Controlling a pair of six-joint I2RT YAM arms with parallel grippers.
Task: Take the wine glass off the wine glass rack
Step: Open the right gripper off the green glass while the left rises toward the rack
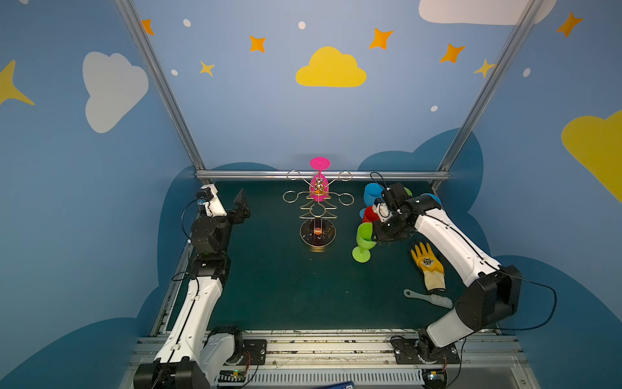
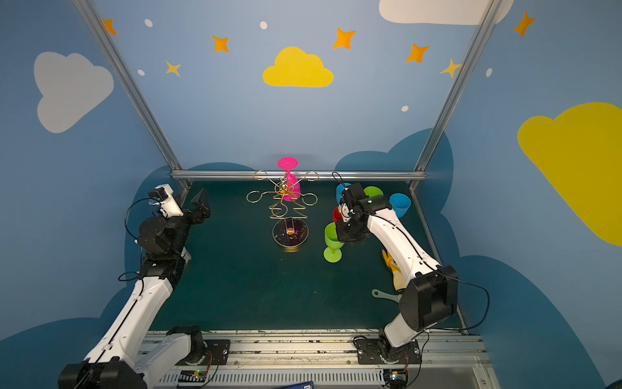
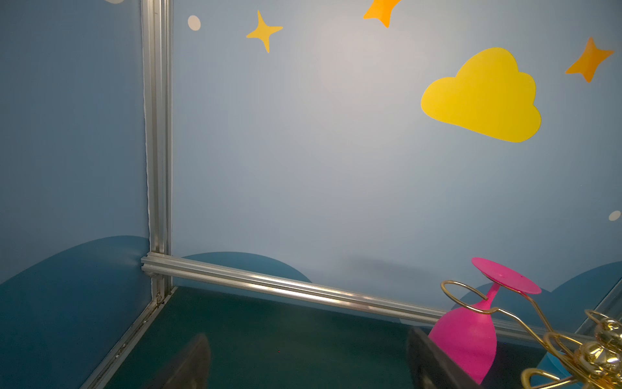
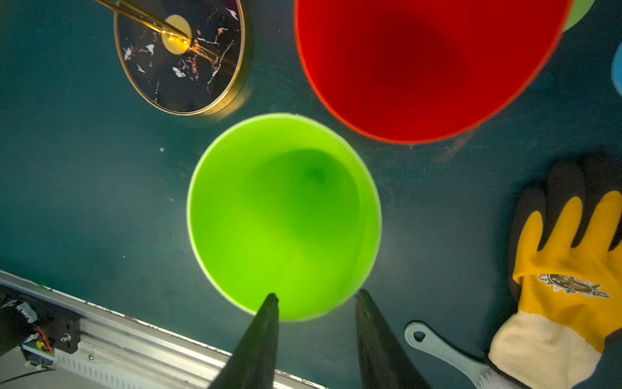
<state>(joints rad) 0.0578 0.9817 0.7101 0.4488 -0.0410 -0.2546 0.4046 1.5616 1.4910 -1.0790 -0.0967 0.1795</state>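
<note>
Wine glass rack (image 1: 317,232) mid-table, wine glass (image 3: 466,340) inverted on its rear arm; glove (image 1: 428,266) and brush (image 1: 429,298) front-right, perhaps touching.

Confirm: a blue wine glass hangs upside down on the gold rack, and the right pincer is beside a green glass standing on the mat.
Wrong colour: a pink wine glass hangs upside down on the gold rack, as both top views show. The rest holds.
</note>
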